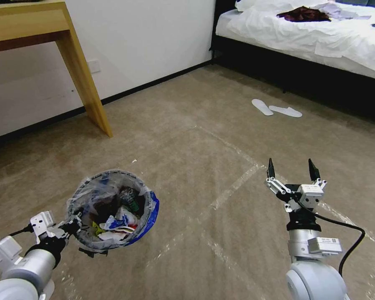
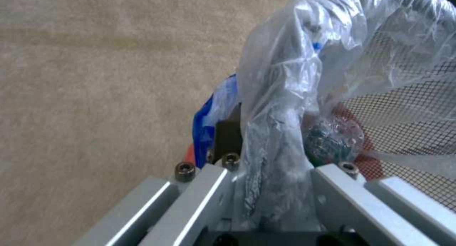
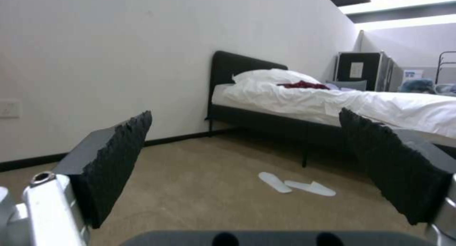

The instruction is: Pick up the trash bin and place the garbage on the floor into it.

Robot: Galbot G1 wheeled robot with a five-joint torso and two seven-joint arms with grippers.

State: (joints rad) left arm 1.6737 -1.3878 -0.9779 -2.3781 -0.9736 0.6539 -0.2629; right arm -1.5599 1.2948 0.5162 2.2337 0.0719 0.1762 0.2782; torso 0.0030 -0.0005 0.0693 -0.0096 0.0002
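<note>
Head view: the left gripper (image 1: 72,227), low at the robot's left, was closed on the near rim of the trash bin (image 1: 147,221), which hung above the floor (image 1: 204,137) with its mouth tilted toward the camera. A crinkled clear plastic bag (image 1: 91,189) lined the bin and folded over its rim; a blue band showed along the rim's right side. Inside the bin lay the garbage (image 1: 118,218): white crumpled pieces, a scrap of yellow, and a dark green-labelled item near the back wall.

Left wrist view: the plastic bag (image 2: 285,96) and the rim beneath it were pinched between the two metal fingers (image 2: 209,199), with blue and red parts of the trash bin (image 2: 202,128) visible beside them and black mesh at the far side.

The right gripper (image 1: 292,171) was held out above the floor at the robot's right, its two black fingers (image 1: 271,168) spread wide apart and holding nothing. In the right wrist view, the serrated fingers (image 3: 119,157) stood well apart, framing a pair of white slippers (image 3: 297,184) on the carpet beside a bed (image 3: 332,103).

Strips of clear tape (image 1: 233,187) marked the floor between the two arms. The slippers (image 1: 275,108) lay near the bed (image 1: 312,33), well apart from the bin; a wooden table (image 1: 76,71) stood against the wall at the left.
</note>
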